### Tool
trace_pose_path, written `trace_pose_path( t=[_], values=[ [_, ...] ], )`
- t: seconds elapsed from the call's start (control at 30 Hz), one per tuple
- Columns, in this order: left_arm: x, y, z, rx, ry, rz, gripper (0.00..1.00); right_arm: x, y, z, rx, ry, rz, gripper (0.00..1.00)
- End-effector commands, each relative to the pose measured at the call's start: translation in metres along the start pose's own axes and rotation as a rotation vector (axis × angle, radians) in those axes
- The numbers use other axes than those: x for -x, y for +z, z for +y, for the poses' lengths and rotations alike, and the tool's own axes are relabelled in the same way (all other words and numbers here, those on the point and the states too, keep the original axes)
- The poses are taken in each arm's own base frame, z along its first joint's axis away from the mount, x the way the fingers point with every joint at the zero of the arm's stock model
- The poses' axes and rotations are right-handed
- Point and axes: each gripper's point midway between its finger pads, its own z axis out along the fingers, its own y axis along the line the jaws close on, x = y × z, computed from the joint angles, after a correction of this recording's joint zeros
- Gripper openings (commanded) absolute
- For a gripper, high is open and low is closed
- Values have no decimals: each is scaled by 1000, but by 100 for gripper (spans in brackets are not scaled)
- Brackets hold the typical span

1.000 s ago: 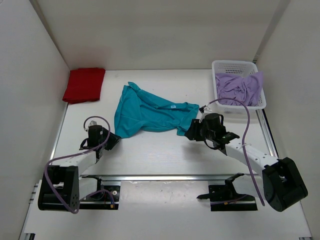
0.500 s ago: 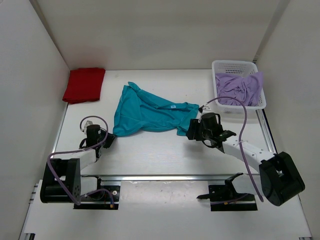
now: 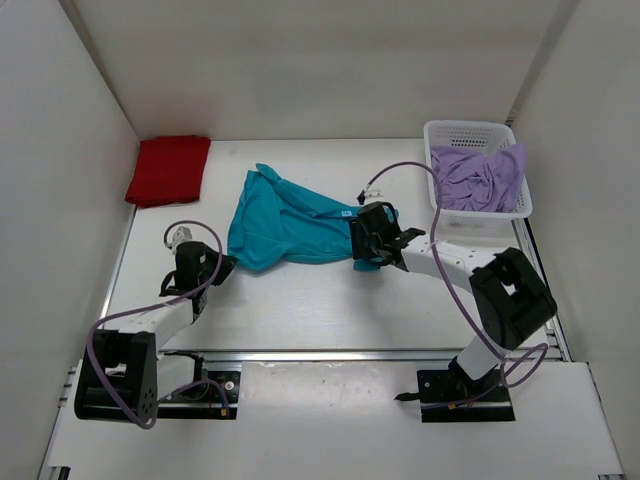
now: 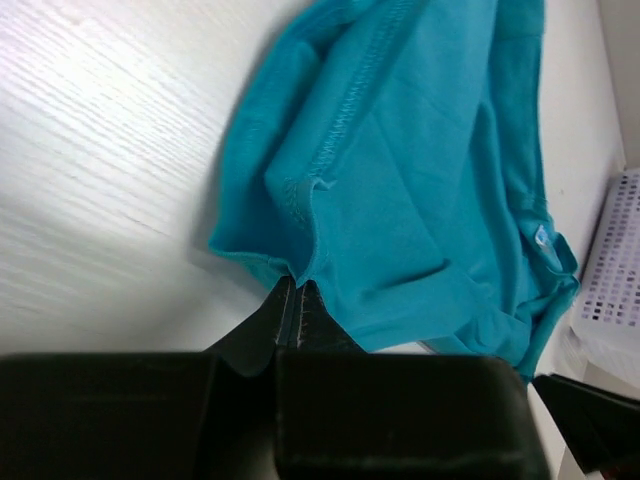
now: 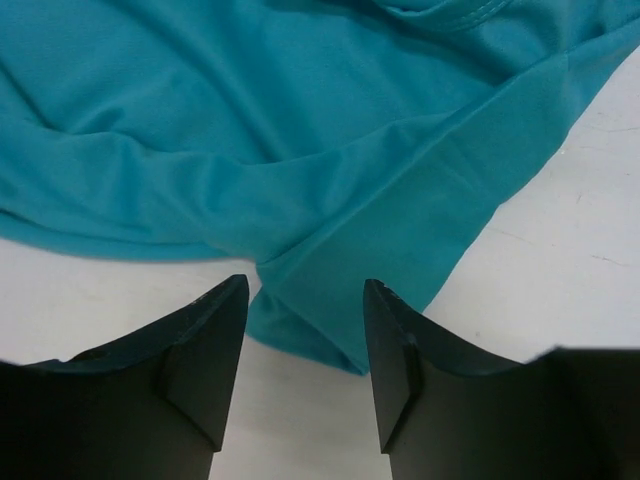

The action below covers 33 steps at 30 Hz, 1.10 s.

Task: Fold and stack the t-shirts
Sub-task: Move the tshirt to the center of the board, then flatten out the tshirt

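The teal-blue t-shirt (image 3: 290,228) lies crumpled in the middle of the table. My left gripper (image 3: 225,266) is shut on its near-left hem; in the left wrist view the closed gripper (image 4: 297,288) pinches the edge of the teal-blue t-shirt (image 4: 420,180). My right gripper (image 3: 360,245) is open at the shirt's near-right corner. In the right wrist view the right gripper (image 5: 305,285) has its jaws apart on either side of that corner of the teal-blue t-shirt (image 5: 300,150). The red t-shirt (image 3: 168,170) lies folded at the back left. The lavender t-shirt (image 3: 480,178) is bunched in the basket.
The white mesh basket (image 3: 468,127) stands at the back right against the wall and also shows in the left wrist view (image 4: 615,280). White walls enclose the table on the left, back and right. A metal rail runs along the near edge.
My right arm has swung left and forward, from beside the shirt's right end to over its near-right corner. My left gripper has shifted slightly and closed on the hem.
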Motion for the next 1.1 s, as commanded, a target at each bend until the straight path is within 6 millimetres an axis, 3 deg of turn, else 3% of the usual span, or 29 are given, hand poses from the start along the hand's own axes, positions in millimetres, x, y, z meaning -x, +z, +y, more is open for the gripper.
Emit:
trace_pose_path(
  t=[0.0, 0.17, 0.2, 0.3, 0.37, 0.5, 0.57, 0.63, 0.77, 0.83, 0.87, 0.93, 0.97, 1.03, 1.07],
  values=[
    [9, -6, -21, -50, 43, -39, 0, 13, 6, -7, -78, -28, -22, 47],
    [-2, -5, -20, -63, 40, -2, 0, 7, 18, -4, -99, -38, 3, 42],
    [-5, -4, -19, -63, 36, 8, 0, 15, 16, -3, -97, -31, -16, 42],
    [-8, -3, -21, -71, 39, 17, 0, 16, 17, -4, -114, -33, -18, 36],
    [-9, -3, -22, -76, 43, 23, 0, 15, 18, -12, -135, -20, -7, 25],
    [-9, -3, -25, -78, 47, 21, 0, 18, 13, -10, -124, -3, -24, 12],
    [-12, -3, -24, -74, 52, 26, 0, 23, 8, -9, -133, -1, -39, 0],
    [-12, -5, -32, -91, 60, 33, 0, 23, 1, -14, -155, -5, -37, 0],
    [5, -13, -70, -183, 69, 48, 0, 43, -37, -26, -161, 40, -104, 0],
    [22, -23, -102, -262, 119, 67, 0, 61, -74, -36, -174, 81, -180, 1],
    [34, -27, -121, -284, 152, 76, 0, 66, -84, -41, -188, 81, -198, 1],
    [65, -45, -167, -393, 189, 82, 0, 92, -131, -50, -178, 124, -300, 0],
    [73, -50, -172, -400, 193, 82, 0, 99, -142, -56, -178, 143, -328, 0],
    [116, -73, -195, -478, 169, 14, 0, 131, -191, -65, -157, 182, -443, 0],
    [129, -81, -201, -503, 155, -8, 0, 138, -203, -70, -164, 189, -467, 0]
  ],
)
